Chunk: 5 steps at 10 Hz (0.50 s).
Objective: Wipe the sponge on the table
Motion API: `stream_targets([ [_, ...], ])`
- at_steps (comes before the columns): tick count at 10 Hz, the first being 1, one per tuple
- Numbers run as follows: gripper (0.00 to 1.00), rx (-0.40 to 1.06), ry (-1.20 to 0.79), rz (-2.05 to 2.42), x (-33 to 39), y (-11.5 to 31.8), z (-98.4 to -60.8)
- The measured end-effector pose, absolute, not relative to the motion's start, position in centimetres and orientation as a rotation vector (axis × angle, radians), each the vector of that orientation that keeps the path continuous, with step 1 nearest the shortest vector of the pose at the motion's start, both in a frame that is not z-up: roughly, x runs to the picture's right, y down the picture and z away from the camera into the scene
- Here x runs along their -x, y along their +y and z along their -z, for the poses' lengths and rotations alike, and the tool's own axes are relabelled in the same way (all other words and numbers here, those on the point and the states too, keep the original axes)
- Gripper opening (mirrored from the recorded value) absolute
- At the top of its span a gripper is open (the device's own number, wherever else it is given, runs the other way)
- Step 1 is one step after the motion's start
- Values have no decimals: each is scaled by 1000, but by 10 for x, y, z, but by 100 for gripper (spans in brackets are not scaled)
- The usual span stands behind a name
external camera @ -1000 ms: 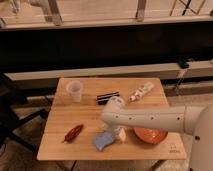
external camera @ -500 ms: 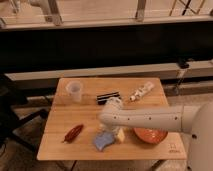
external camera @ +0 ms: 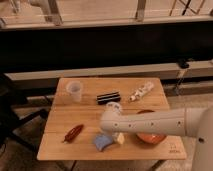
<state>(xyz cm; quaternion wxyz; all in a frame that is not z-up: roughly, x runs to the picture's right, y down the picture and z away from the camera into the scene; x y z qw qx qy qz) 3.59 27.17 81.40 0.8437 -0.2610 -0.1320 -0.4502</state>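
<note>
The light blue sponge [external camera: 102, 142] lies on the light wooden slatted table [external camera: 90, 115], near its front edge and just left of the orange bowl [external camera: 150, 136]. My white arm reaches in from the right across the bowl. Its gripper [external camera: 115, 137] hangs down from the arm's end at the sponge's right edge, touching or very nearly touching it. The arm covers most of the gripper, and a pale yellowish part of it shows beside the sponge.
A clear plastic cup [external camera: 74, 91] stands at the back left. A black ridged block [external camera: 108, 97] and a white and brown packet [external camera: 140, 92] lie at the back. A red object [external camera: 74, 132] lies front left.
The arm's end has moved a little over the sponge. The sponge and the other objects stay where they were.
</note>
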Motion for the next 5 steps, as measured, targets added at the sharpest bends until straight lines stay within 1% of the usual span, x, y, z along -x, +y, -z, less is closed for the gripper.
stream_targets([
  [5,80,518,-209,896,-33,273,-815],
])
